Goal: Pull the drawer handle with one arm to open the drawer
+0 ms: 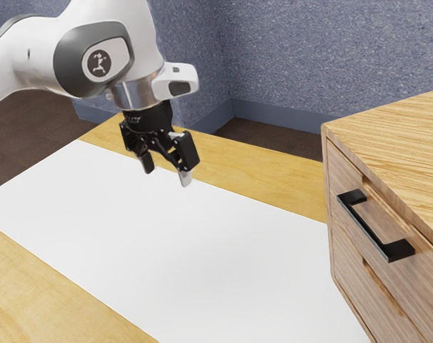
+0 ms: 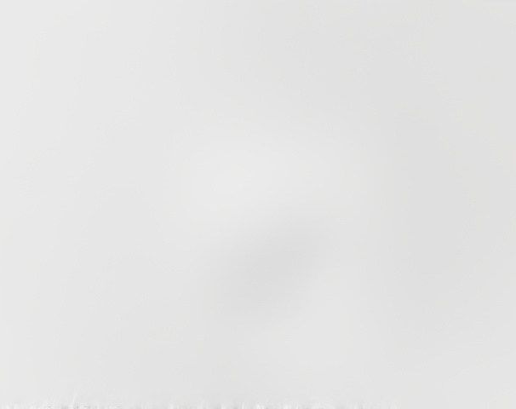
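Observation:
A wooden drawer cabinet stands at the exterior view's right. Its upper drawer front carries a black bar handle and sits flush with the cabinet face. My gripper hangs over the white mat toward the exterior view's upper left, well away from the handle. Its two black fingers point down and stand apart with nothing between them, so it is open. The wrist view looks down on the plain white mat with a faint shadow on it.
The white mat lies across a wooden table. A lower drawer front sits beneath the upper one. A blue-grey wall and dark floor lie behind the table.

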